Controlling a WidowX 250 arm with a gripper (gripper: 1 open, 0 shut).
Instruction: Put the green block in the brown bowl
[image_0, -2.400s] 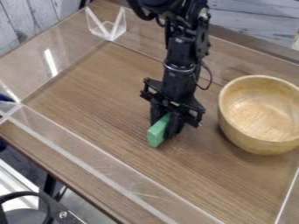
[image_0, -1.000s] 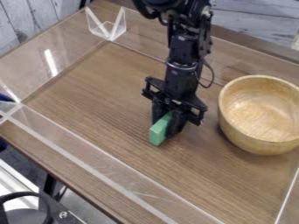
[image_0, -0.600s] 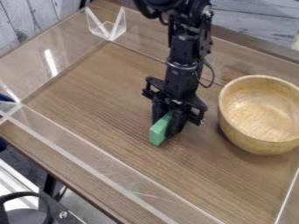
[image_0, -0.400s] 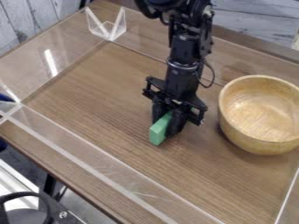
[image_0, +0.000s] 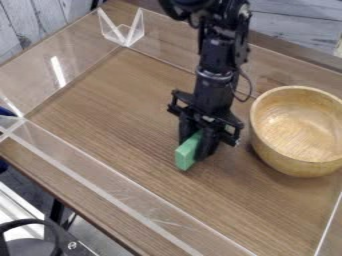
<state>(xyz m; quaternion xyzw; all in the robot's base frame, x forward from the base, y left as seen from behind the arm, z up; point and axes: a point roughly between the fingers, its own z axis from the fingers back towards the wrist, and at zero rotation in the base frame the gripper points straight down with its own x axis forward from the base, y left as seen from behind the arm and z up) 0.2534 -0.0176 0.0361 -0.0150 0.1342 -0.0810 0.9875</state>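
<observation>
The green block (image_0: 189, 152) is a bright green bar in the middle of the wooden table, its near end pointing toward the camera. My gripper (image_0: 201, 133) points steeply down from the black arm, its fingers shut on the block's far end. The block's near end looks just off the table surface. The brown bowl (image_0: 297, 129) is a round tan wooden bowl standing to the right of the gripper, a short gap away, with nothing showing inside it.
A low clear plastic wall (image_0: 80, 185) runs around the wooden table top (image_0: 107, 110). A clear plastic stand (image_0: 126, 28) sits at the back left corner. The table's front edge is near the bottom left.
The gripper and the green block have shifted slightly to the right, toward the bowl, and a little downward in the picture. The bowl has not moved.
</observation>
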